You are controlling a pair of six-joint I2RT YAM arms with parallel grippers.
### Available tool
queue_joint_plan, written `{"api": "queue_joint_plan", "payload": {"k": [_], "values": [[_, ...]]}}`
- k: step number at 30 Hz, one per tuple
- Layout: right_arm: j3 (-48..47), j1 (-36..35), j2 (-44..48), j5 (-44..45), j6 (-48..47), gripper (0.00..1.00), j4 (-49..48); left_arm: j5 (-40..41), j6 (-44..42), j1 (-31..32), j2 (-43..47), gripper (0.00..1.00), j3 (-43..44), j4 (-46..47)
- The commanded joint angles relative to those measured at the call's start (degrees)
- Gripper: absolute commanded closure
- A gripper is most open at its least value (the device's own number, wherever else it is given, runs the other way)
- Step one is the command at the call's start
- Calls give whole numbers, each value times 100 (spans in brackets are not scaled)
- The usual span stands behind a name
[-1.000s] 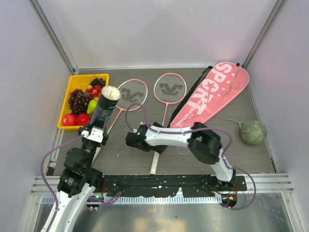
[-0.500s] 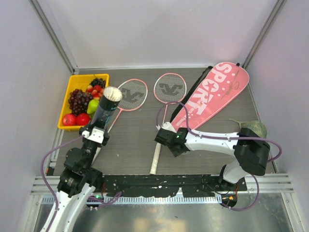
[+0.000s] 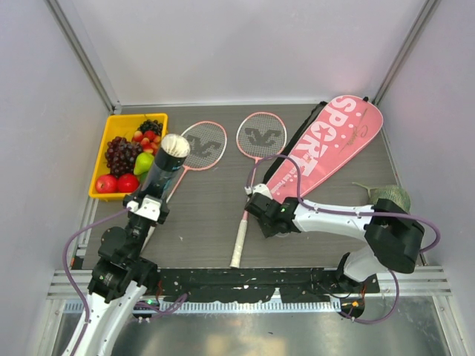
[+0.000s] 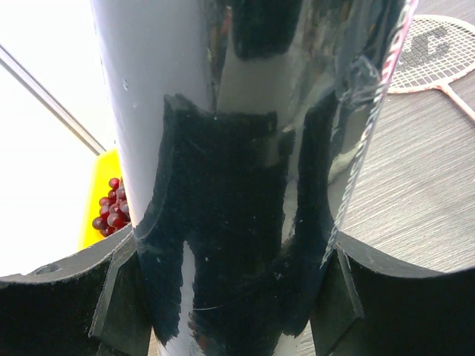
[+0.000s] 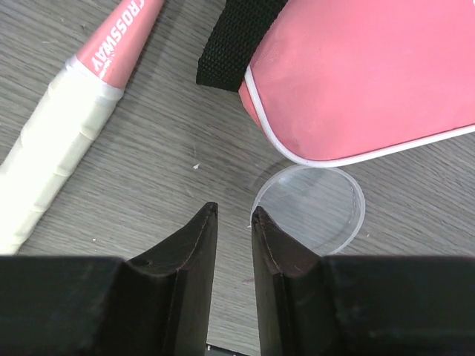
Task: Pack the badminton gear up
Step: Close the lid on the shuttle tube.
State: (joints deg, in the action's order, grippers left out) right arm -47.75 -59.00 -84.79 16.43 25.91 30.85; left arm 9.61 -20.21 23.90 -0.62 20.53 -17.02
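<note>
My left gripper [image 3: 148, 205] [image 4: 230, 297] is shut on the long dark tube [image 3: 159, 176] [image 4: 245, 148], held tilted above the table's left side. A white shuttlecock [image 3: 172, 146] shows at the tube's open top. Two pink rackets [image 3: 202, 144] [image 3: 261, 135] lie at the back, one white handle [image 5: 52, 148] reaching toward the front. The pink SPORT bag [image 3: 326, 144] [image 5: 356, 74] lies diagonally on the right. My right gripper [image 3: 276, 225] [image 5: 232, 211] points down at the table by the bag's narrow end. Its jaws stand narrowly apart with nothing between them. A clear round lid [image 5: 308, 211] lies just right of the fingertips.
A yellow tray [image 3: 100, 159] of fruit stands at the back left, right behind the raised tube. A green netted melon [image 3: 390, 202] rests near the right wall. The bag's black strap [image 5: 230, 44] lies beside its edge. Walls close in on three sides.
My right arm has turned and come down by the bag's narrow end, and its jaws have narrowed. The left arm and the tube have not moved.
</note>
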Motion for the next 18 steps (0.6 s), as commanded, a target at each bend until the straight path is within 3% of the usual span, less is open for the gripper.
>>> {"api": "queue_joint_plan", "payload": {"k": [1, 10, 18], "values": [[64, 38, -81, 80, 151, 69, -246, -108, -71, 9, 1548, 100, 38, 471], [151, 81, 305, 142, 142, 70, -237, -161, -80, 18, 1539, 100, 38, 480], [283, 170, 42, 36, 98, 70, -307, -187, -71, 18, 1530, 100, 38, 471]]}}
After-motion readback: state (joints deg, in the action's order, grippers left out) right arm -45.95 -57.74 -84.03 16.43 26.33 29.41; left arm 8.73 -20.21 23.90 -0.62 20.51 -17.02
